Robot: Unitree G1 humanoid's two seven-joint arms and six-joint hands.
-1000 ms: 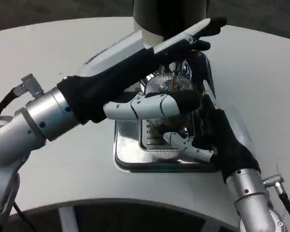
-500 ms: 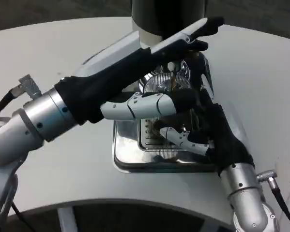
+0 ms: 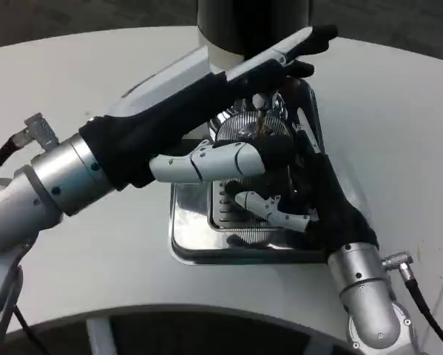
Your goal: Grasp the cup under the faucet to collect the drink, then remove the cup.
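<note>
**Cup at the faucet, right hand at it, left hand at the tap's handle**

Cup (image 3: pixel 254 132) sits over the drip tray (image 3: pixel 188 240), under the faucet (image 3: pixel 259 103), mostly hidden by fingers; only its ribbed clear rim shows.

Nearest: right hand (image 3: pixel 299 203) reaches in from lower right over the tray grate, fingers curled toward the cup base. Can't tell if they actually grip it, contact is hidden.

Next: left hand (image 3: pixel 228 126) comes across from the left. Thumb reaches out above the cup, upper fingers lie extended along the faucet side. No grip on the cup.

A thin brown stream shows at the spout above the cup.

Farthest: dispenser (image 3: pixel 251 26), dark body with a white band, standing on the table (image 3: pixel 73 89).
</note>
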